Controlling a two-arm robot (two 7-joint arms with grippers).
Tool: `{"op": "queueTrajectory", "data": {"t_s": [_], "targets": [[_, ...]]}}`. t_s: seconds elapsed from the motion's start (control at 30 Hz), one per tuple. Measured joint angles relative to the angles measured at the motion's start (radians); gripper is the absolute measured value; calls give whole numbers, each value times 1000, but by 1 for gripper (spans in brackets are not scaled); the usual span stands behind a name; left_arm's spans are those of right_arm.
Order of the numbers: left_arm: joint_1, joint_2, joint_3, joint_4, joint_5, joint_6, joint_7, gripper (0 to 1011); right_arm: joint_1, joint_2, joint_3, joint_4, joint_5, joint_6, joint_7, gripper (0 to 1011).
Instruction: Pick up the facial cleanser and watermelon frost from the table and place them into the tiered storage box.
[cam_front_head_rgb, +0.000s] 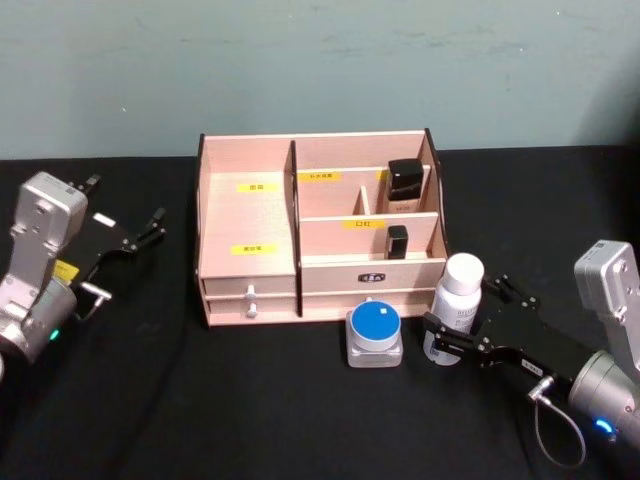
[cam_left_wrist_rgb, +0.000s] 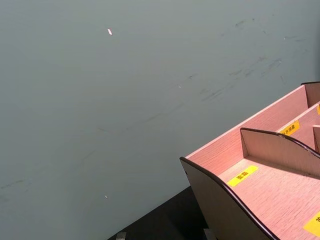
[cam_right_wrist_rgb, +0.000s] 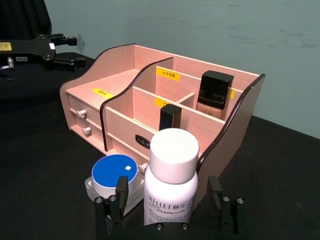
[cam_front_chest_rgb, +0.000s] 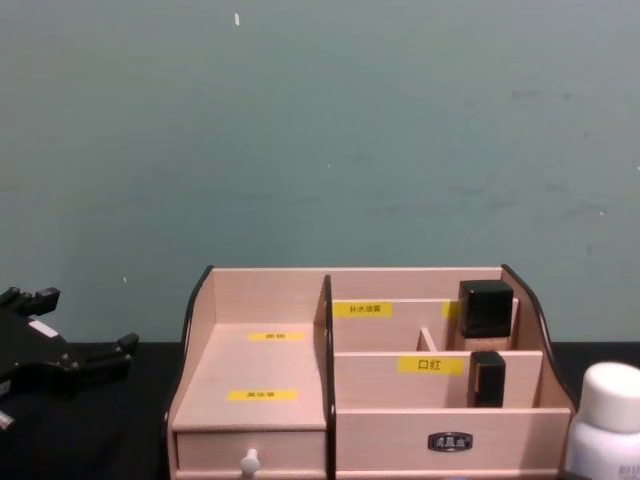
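Your right gripper (cam_right_wrist_rgb: 167, 197) sat low at the near right of the black table (cam_front_head_rgb: 250, 400). Its fingers were spread wide on either side of the facial cleanser (cam_front_head_rgb: 461, 285), with a gap at each side, so it had hold of nothing. The cleanser, a white bottle with a white cap, stood upright just right of the tiered storage box (cam_front_head_rgb: 230, 160), by its near right corner. The squat blue-lidded jar (cam_front_head_rgb: 374, 330), which I took for the watermelon frost, stood just left of the bottle, in front of the box.

I'd have judged the bottle rigid, smooth and fairly light. Being tall and round, it would tip or twist if you caught it near the cap. The safer hold was square across the body, below the cap and about mid-height, closed firmly since the plastic looked slick. One finger (cam_right_wrist_rgb: 120, 192) was near the jar, so a careless squeeze could have nudged it.

Your left gripper (cam_front_head_rgb: 135, 235) hung at the far left, well apart from the box, its fingers parted and empty. Two dark-capped items (cam_front_head_rgb: 405, 185) already stood in the right-hand compartments.
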Motion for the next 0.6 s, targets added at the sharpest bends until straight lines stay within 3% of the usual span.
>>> {"op": "queueTrajectory", "data": {"t_s": [0.6], "targets": [[0,0,0,0,0,0,0,1001,15,-25,2,22,-24,-3,6,1000]]}}
